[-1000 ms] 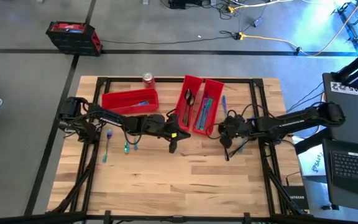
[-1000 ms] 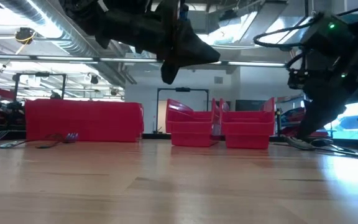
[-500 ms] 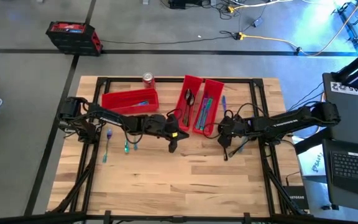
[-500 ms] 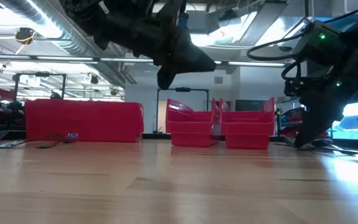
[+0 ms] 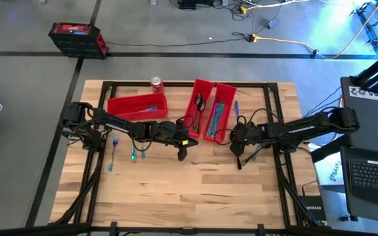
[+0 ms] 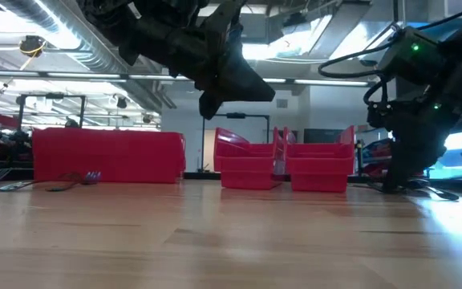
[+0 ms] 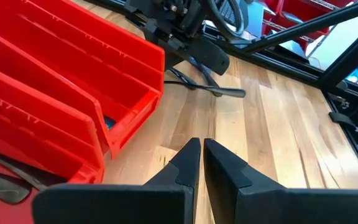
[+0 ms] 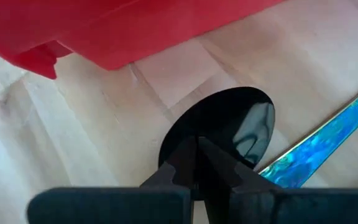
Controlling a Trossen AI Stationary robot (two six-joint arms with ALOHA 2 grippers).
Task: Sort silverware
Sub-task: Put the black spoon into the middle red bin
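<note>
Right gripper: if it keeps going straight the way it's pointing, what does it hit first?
Likely the dark spoon lying on the table: the right gripper points down at its bowl, fingers nearly shut. Whether it already touches is unclear.

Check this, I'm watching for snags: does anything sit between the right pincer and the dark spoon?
Nothing visible does. The right pincer is right at the dark spoon; a blue handle lies beside it, not between, and the red bin is beyond.
</note>
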